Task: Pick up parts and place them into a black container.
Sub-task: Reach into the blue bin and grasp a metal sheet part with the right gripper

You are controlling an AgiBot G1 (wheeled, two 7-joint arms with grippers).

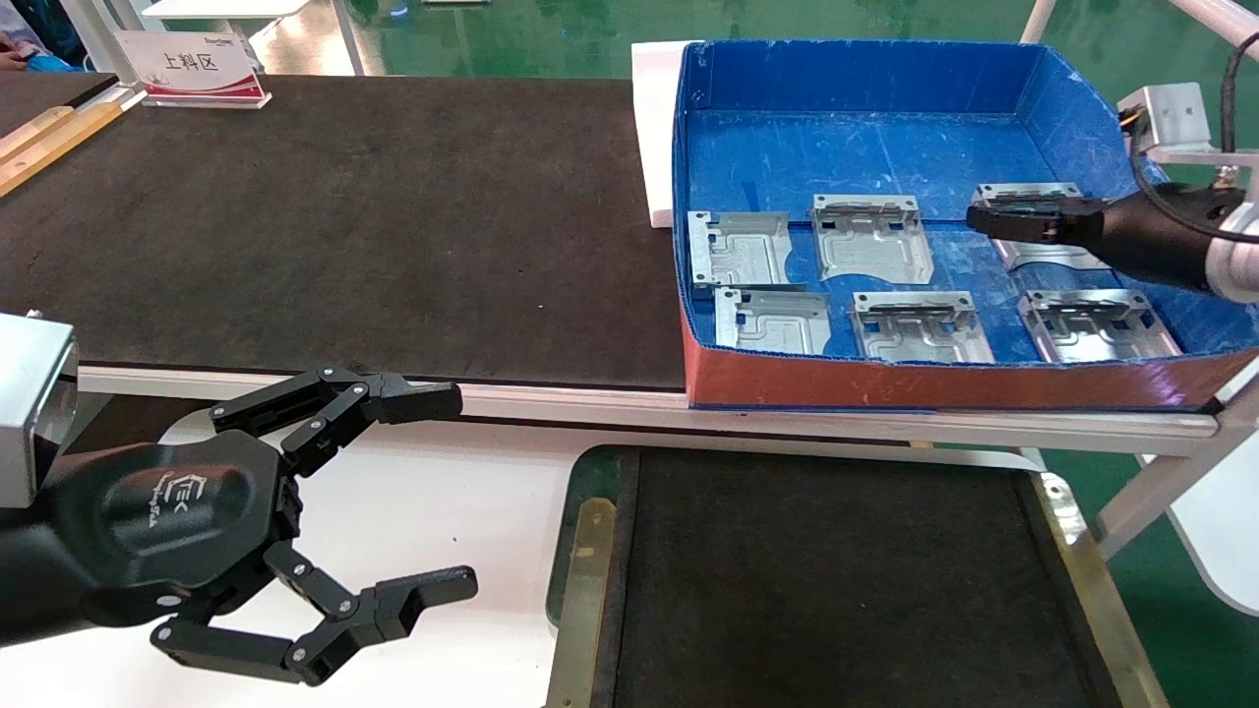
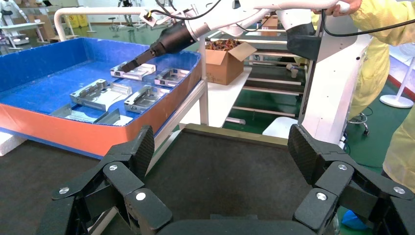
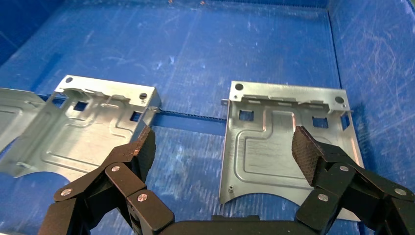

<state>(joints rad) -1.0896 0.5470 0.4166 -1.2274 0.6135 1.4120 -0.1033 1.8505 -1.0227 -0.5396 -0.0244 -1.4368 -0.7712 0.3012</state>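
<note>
Left gripper [image 1: 448, 497] nearest, low at the robot's left over the white surface beside the black container [image 1: 590, 551]. Jaws spread wide, holding nothing.

Black container just right of it: matte floor bare, green rim, brass-coloured strips along the sides. No parts in it.

Beyond, the long dark counter [image 1: 344, 226] runs across. A white and red sign [image 1: 192, 69] with Chinese characters stands at its far left corner.

On the counter's right end, the blue box [image 1: 866, 79] with a red front. Six parts [image 1: 920, 329] lie flat on its floor in two rows of three, silver-grey stamped plates, apart from one another or nearly touching.

Right gripper [image 3: 222, 144] reaches in from the right, low over the far-right part [image 3: 284, 147] of the back row. Jaws spread, one fingertip over that plate, the other to the left of it; contact cannot be told. Middle plate of the back row [image 3: 88, 132] lies just beside.
</note>
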